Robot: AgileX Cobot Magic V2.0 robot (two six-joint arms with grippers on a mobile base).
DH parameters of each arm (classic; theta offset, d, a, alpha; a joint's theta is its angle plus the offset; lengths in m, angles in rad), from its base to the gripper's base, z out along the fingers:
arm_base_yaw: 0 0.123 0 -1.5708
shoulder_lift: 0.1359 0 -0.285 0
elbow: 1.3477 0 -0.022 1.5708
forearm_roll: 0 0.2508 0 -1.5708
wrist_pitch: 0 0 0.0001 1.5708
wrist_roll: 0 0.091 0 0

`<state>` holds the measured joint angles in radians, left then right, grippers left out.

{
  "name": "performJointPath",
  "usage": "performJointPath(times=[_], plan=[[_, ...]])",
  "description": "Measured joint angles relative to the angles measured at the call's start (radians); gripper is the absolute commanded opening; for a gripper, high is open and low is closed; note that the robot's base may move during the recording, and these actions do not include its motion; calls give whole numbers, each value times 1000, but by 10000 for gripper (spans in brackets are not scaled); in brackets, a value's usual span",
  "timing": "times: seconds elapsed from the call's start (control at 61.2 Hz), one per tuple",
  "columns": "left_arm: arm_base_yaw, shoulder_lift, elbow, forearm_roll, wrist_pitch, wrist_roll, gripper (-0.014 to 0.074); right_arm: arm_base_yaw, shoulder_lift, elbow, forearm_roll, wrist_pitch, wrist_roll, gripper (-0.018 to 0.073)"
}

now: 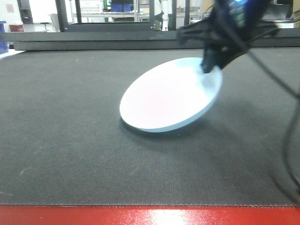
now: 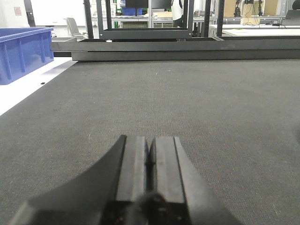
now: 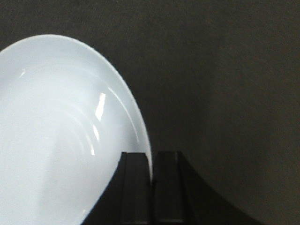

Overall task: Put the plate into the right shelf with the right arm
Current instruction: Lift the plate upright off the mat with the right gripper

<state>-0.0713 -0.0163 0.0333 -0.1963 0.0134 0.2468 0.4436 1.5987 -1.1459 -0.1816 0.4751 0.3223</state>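
1. Squarely on the dark mat (image 1: 70, 140), a white plate (image 1: 168, 96) sits tilted in the front view. Its far right rim is raised and its near left edge is down at the mat.
2. Reaching down from the upper right, the black, blurred right gripper (image 1: 211, 65) pinches that raised rim. A dark cable (image 1: 281, 98) trails down the right side of the frame.
3. Only the right wrist view shows the grip up close. The 2 fingers (image 3: 136, 187) stand almost together, with just the plate's thin rim between them. The plate's ringed inner face fills the left half of the picture, and bare mat lies to the right.
4. Only the left wrist view shows the left gripper (image 2: 150, 140), low over the mat, its 2 pads pressed together with nothing between them.
5. That same view picks out a blue bin (image 2: 23, 51) at the far left, standing on a white surface beside the mat. It also shows a dark metal frame (image 2: 140, 33) along the mat's far edge; the front view renders that frame about as sharply.
6. Only the front view shows the red strip (image 1: 140, 215) running along the mat's near edge.
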Motion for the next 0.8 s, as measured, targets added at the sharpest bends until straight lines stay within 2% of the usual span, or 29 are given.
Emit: performJointPath(times=[0.229, 0.441, 0.801], plan=[[0, 0, 0, 0, 0, 0, -47, -2, -304, 245, -49, -48, -28, 55], [0, 0, 0, 0, 0, 0, -47, -2, -608, 387, -92, -88, -34, 55], [0, 0, 0, 0, 0, 0, -47, -2, -1059, 480, -123, -91, -36, 55]])
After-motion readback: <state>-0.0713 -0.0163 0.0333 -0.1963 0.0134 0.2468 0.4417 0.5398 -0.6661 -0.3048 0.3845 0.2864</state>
